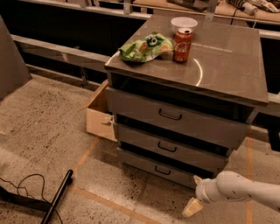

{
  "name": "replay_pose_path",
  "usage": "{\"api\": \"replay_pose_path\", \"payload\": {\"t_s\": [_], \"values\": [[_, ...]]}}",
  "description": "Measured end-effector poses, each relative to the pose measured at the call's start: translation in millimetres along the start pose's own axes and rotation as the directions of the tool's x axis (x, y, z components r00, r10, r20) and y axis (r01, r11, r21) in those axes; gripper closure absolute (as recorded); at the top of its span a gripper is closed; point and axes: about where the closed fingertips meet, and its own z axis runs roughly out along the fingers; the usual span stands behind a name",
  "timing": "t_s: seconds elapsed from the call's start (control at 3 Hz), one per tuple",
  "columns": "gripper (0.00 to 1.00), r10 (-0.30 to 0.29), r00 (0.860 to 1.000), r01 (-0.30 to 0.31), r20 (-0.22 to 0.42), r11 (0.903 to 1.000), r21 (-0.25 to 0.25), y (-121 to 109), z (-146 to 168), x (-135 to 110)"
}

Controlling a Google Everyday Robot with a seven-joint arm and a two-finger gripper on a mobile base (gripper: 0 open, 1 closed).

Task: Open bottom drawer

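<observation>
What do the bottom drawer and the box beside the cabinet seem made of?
Bottom drawer: probably grey metal, smooth dull front, thin dark handle. Box: cardboard, judging by its tan, folded flap. The gripper hangs low off the drawer's right end.

Place: a workshop or lab, as far as I can tell, not a home.
Floor: bare, speckled and hard, with an orange tape line at 6 o'clock.
Furniture: a grey metal cabinet at centre; benches along 12 o'clock.
Clutter: an open cardboard box at 9 o'clock; a loose cable on the floor at 8 o'clock.
My gripper: at 5 o'clock, low by the cabinet's front corner, jaws apart.
</observation>
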Motion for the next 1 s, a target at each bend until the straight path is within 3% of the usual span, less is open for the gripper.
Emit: {"api": "replay_pose_path", "payload": {"t_s": [0.33,1.0], "values": [[0.00,-0.045,0.999,0.045,0.009,0.9990,0.002,-8.3,17.5,7.4],[0.00,-0.148,0.984,0.153,0.094,0.9871,-0.047,-24.8,84.0,25.0]]}}
